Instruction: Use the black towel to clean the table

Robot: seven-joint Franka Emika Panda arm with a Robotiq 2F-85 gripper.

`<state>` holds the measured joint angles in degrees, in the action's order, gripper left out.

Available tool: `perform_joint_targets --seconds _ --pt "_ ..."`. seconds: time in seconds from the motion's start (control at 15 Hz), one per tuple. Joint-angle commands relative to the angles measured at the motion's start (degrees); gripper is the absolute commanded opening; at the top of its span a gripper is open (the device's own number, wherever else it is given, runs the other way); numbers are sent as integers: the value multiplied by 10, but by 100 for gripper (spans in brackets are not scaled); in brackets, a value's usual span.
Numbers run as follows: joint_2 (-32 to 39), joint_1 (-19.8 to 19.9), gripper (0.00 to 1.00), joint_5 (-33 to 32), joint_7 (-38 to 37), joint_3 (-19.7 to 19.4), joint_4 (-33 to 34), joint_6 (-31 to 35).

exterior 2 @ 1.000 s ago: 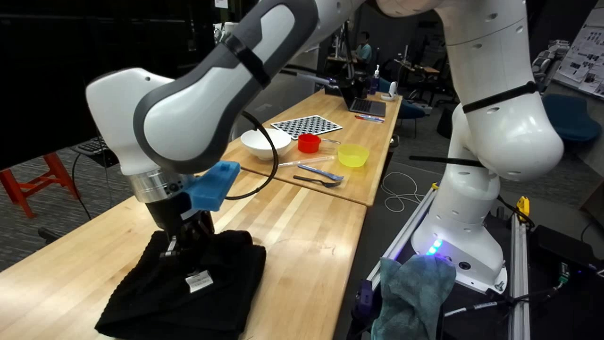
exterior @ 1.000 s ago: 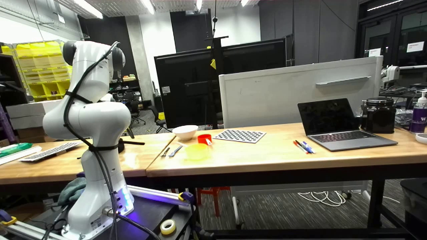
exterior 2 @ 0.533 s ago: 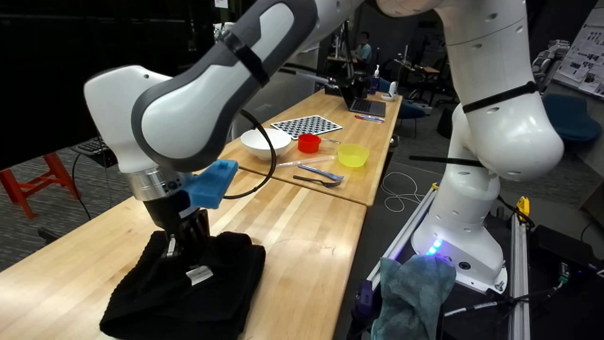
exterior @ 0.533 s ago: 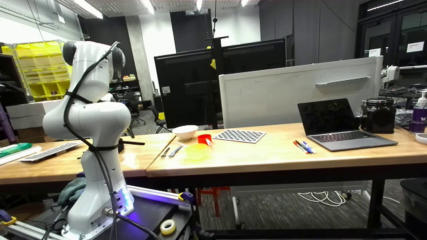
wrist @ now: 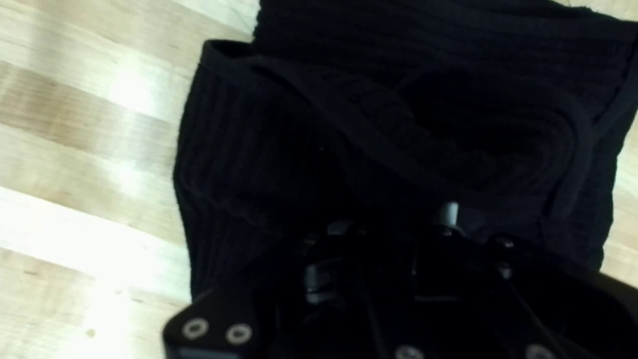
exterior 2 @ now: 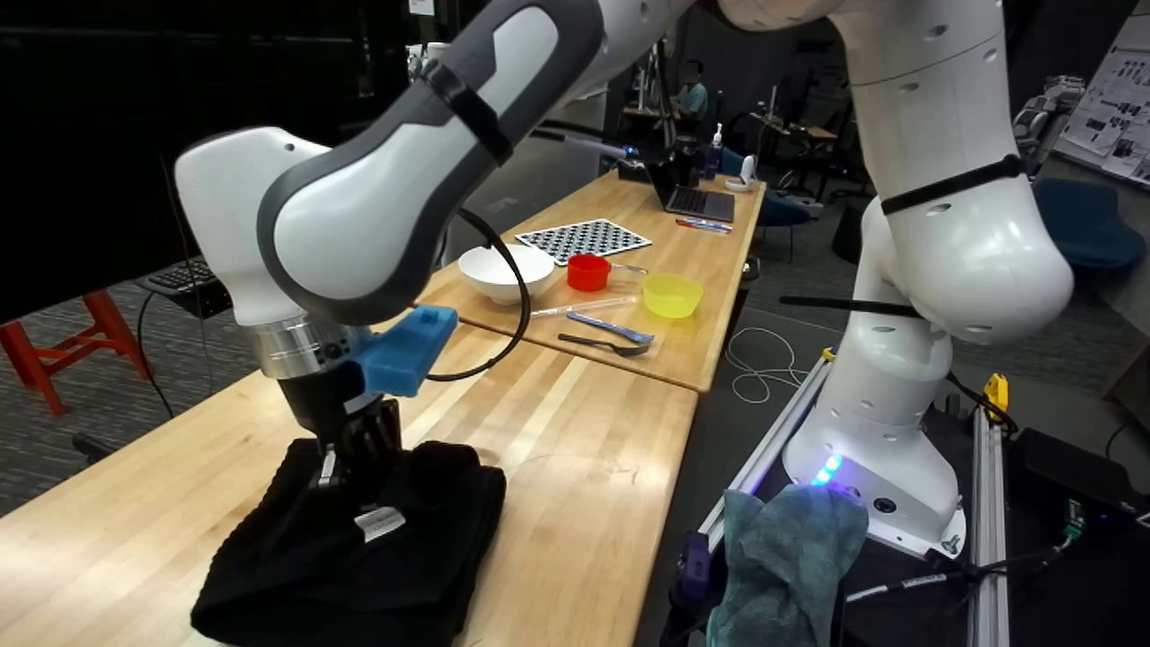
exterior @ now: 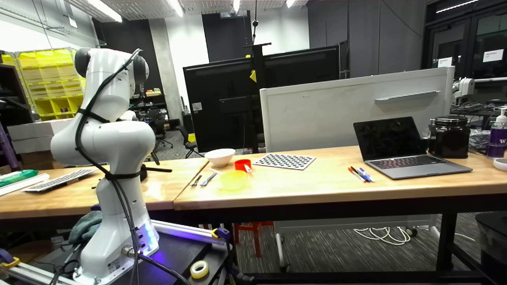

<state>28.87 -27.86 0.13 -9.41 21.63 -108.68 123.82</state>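
The towel (exterior 2: 359, 575) lies folded on the table (exterior 2: 575, 440), in the lower left of the frame in an exterior view. The claw (exterior 2: 349, 481) points down and is clamped on the towel, its tips sunk in the folds. A white tag (exterior 2: 379, 522) sits on the towel, just beside the claw. The arm (exterior 2: 359, 229) reaches in from the top.

The towel's low side comes almost to the bottom of the frame. On its right is a wide strip of wood, then the table's edge. More wood shows on its left. Above it, wood runs up to a crack (exterior 2: 539, 343). Just over the crack lie the fork (exterior 2: 604, 345) and the knife (exterior 2: 611, 327). The yellow bowl (exterior 2: 672, 296) sits higher, near the right edge.

In the wrist view, the towel fills the middle and top, with a big patch of wood on the left and thin bits on the right.
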Motion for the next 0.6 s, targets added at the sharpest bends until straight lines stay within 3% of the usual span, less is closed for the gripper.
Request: perform_joint_targets --seconds 0.0,0.53 --pt "-11 3 4 14 6 -10 -61 51" --pt "-116 42 4 58 7 -13 -217 139"
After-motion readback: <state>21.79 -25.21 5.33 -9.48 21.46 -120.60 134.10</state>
